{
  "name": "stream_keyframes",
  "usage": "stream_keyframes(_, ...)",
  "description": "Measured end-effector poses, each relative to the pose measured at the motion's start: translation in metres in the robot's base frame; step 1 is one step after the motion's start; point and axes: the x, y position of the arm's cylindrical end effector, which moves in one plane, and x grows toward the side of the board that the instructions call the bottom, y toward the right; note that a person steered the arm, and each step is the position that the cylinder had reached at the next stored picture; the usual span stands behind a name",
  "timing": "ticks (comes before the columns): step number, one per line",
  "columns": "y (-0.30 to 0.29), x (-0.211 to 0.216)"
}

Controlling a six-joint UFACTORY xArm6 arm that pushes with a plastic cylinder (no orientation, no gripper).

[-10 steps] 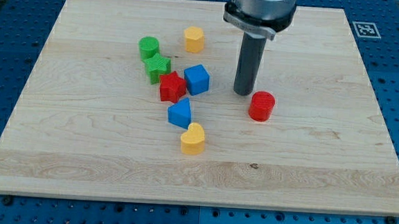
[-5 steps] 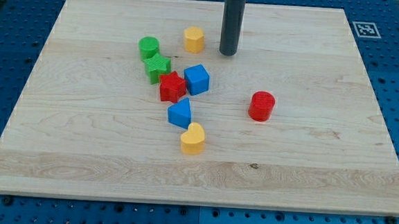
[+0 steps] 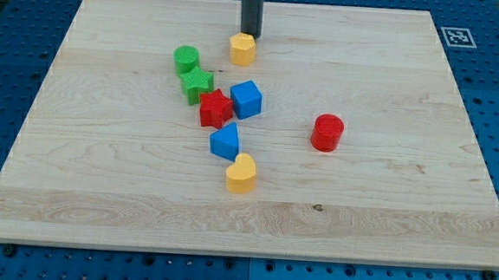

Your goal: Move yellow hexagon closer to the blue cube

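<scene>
- My tip (image 3: pixel 251 36) stands just above the yellow hexagon (image 3: pixel 242 48) in the view, touching or nearly touching its far upper edge; I cannot tell which.
- There is no gripper here, only a straight dark rod, so nothing is clasped or let go; the rod can only shove.
- Below my tip, past the yellow hexagon, sits the blue cube (image 3: pixel 246 98), apart from the hexagon with bare tabletop (image 3: pixel 385 192) between them.
- The hexagon looks like a small, stiff, light plastic piece. It should slide easily on the smooth wood and may spin or slip sideways if pushed off-centre.
- Best contact, as I judge it: the middle of its top-side face, pushing straight down the view toward the cube.
- Left of the cube and below my tip crowd a red star (image 3: pixel 215 108), a green star (image 3: pixel 196 85) and a green cylinder (image 3: pixel 186 60); a skewed push could knock them.
- No brand or readable writing shows; only a black-and-white square marker (image 3: pixel 458 36) at the tabletop's top right corner.
</scene>
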Motion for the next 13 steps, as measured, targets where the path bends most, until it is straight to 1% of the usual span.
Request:
stream_keyframes(1, -0.019, 0.006)
stream_keyframes(2, -0.026, 0.018)
stream_keyframes(3, -0.021, 0.04)
stream_keyframes(7, 0.067, 0.138)
stream_keyframes(8, 0.071, 0.146)
stream_keyframes(11, 0.041, 0.14)
stream_keyframes(13, 0.039, 0.088)
